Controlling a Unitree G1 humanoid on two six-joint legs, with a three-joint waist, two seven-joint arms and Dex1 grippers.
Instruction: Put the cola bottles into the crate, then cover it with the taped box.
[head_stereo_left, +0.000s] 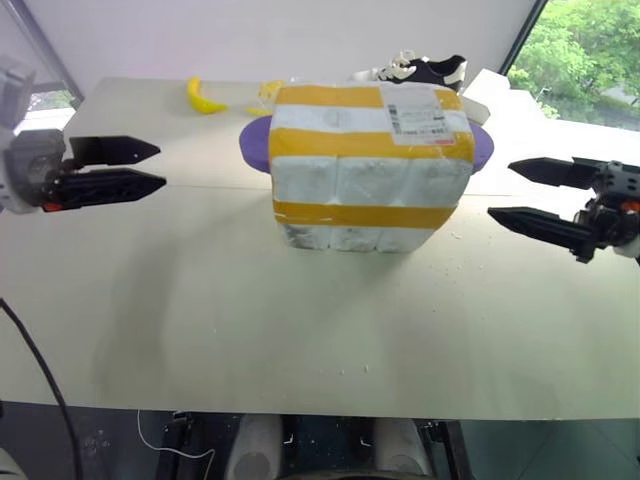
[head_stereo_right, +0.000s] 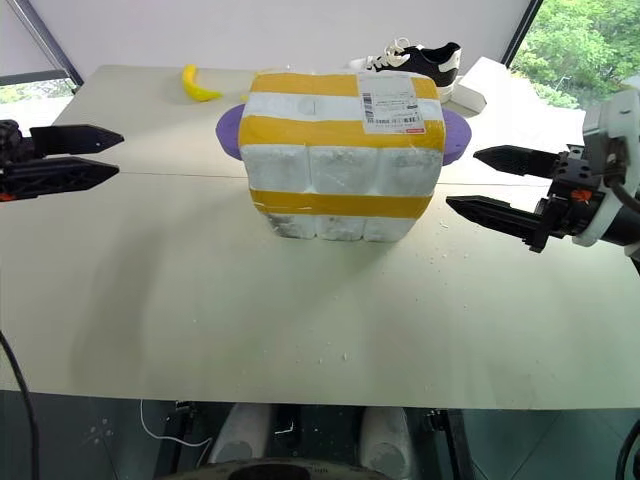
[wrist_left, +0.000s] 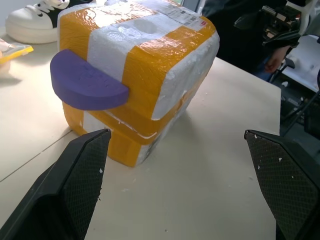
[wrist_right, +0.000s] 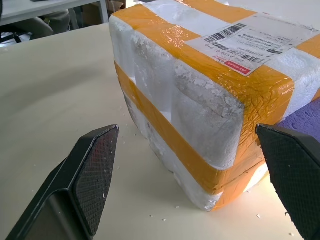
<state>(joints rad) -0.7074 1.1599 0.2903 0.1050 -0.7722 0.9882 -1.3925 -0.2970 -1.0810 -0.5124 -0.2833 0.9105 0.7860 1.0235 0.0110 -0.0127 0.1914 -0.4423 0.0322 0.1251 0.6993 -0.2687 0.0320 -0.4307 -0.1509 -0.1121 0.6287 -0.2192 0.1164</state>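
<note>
taped box (head_stereo_left: 370, 165) probably hides the crate.

Taped box (head_stereo_left: 368, 170) of rough, crumbly white styrofoam, wrapped in glossy, wrinkled yellow tape, matt white paper shipping label (wrist_right: 260, 42) on top, matt purple foam-like piece (wrist_left: 87, 86) beside it, smooth matt beige tabletop (head_stereo_left: 200, 320), cross-hatched black plastic fingers (wrist_left: 82, 170).

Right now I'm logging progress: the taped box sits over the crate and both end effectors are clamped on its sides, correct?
Not clamped. The left eye view shows the left end effector and right end effector open, clear of the taped box, which does sit over the crate.
</note>
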